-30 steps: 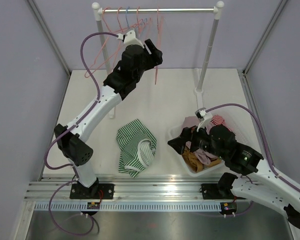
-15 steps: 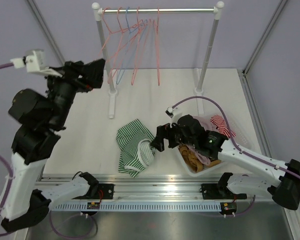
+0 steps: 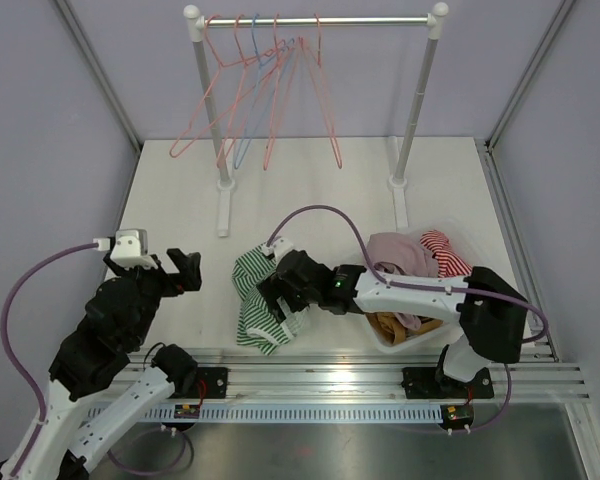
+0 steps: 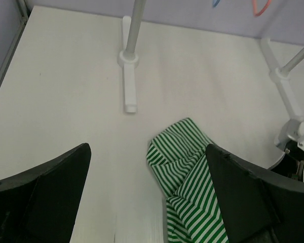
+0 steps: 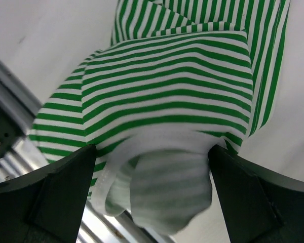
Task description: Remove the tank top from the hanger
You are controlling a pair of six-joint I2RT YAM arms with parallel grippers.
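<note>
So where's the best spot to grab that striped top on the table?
The bunched white trim at the near end of the top, taken from straight above. There the cloth humps up off the table, so fingers can close around a fold; elsewhere it lies flat. The right gripper hangs open right over it.

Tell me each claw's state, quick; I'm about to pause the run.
Left claw: open, empty.
Right claw: open over the green-striped tank top, not gripping it.
</note>
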